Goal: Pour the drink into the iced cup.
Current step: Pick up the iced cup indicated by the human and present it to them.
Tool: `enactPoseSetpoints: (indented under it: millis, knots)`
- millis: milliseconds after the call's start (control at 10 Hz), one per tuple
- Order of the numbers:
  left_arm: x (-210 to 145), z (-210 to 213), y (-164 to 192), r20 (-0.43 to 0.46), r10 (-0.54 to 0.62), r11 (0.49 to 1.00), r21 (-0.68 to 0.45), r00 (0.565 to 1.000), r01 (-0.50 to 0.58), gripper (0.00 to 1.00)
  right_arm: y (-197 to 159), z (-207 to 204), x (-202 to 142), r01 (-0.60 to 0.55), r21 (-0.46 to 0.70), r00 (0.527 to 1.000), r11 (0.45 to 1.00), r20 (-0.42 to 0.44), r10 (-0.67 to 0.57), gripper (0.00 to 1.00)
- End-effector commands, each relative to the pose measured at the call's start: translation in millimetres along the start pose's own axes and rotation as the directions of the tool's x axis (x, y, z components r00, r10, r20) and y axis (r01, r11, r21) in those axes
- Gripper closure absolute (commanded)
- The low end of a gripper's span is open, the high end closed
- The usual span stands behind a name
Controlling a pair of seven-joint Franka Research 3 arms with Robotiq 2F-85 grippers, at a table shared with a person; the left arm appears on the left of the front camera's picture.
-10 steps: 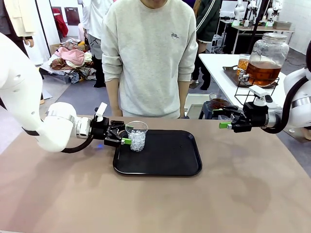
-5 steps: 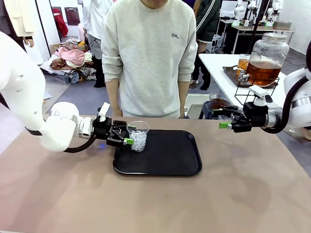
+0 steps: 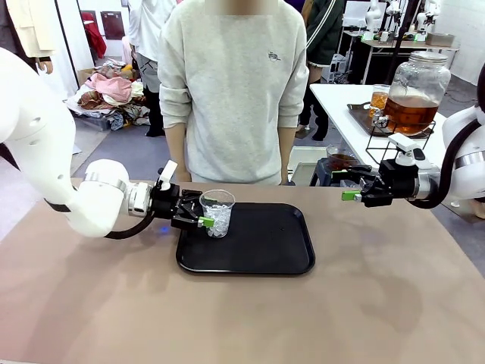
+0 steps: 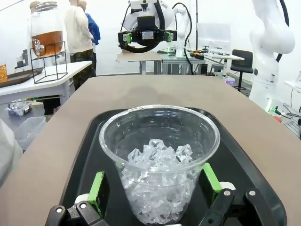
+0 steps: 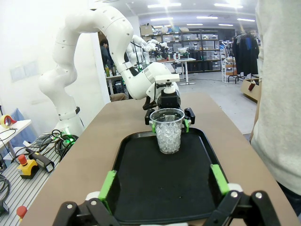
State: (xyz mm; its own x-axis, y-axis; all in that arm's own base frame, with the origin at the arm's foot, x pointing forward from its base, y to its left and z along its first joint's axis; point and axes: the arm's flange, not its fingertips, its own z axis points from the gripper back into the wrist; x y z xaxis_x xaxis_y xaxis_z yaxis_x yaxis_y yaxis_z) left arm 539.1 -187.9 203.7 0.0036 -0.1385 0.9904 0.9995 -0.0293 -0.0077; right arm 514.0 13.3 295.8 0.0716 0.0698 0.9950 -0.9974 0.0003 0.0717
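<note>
Left gripper [image 3: 203,210] first: it's wide open, and over the last second it has crept rightward in the front view, so the green pads [image 4: 98,187] now sit either side of the iced cup [image 3: 219,206] instead of just reaching its left edge. In the wrist cam, low in the frame, the cup stands between the two fingers with a sliver of air on each side. I can't see any contact yet, so nothing is gripped.

The cup is upright on the left end of the black tray [image 3: 288,258], a bit left of centre in the front view, with the ice [image 4: 157,157] piled maybe halfway up.

Right gripper [image 3: 345,184] is hovering at the right edge of the frame, also open and empty, and it hasn't budged.

The drink [image 3: 411,112] is way off in the upper right corner, amber stuff in a big glass jar on the white side table [image 3: 345,102], well apart from the cup. The person [image 3: 231,91] stands at the far side, top centre.

My read: the left arm is lined up to close and steady the cup, so pouring hasn't started. Squeeze gently, that thin plastic looks like it'd buckle.
</note>
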Motion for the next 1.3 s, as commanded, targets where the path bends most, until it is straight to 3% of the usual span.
enactPoseSetpoints:
  millis: [0,900,1000,1200]
  knots:
    - [0.5,-9.6,0.3,0.011,0.02,1.0,0.016,1.0,-0.02,0.0,-1.4,-0.2,3.0,-0.001,0.001,1.0,1.0,-0.001,0.001,0.0]
    - [1.1,-28.3,-5.1,0.009,0.024,1.0,-0.021,1.0,-0.024,0.0,-1.4,-0.2,3.0,-0.001,0.001,1.0,1.0,-0.001,0.001,0.0]
    - [1.4,-28.3,-5.3,0.012,0.021,1.0,-0.014,1.0,-0.021,0.19,-1.4,-0.2,3.0,-0.001,0.001,1.0,1.0,-0.001,0.001,0.0]
    - [3.2,-26.9,-6.1,0.016,0.014,1.0,0.0,1.0,-0.014,0.19,-1.4,-0.2,3.0,-0.001,0.001,1.0,1.0,-0.001,0.001,0.0]
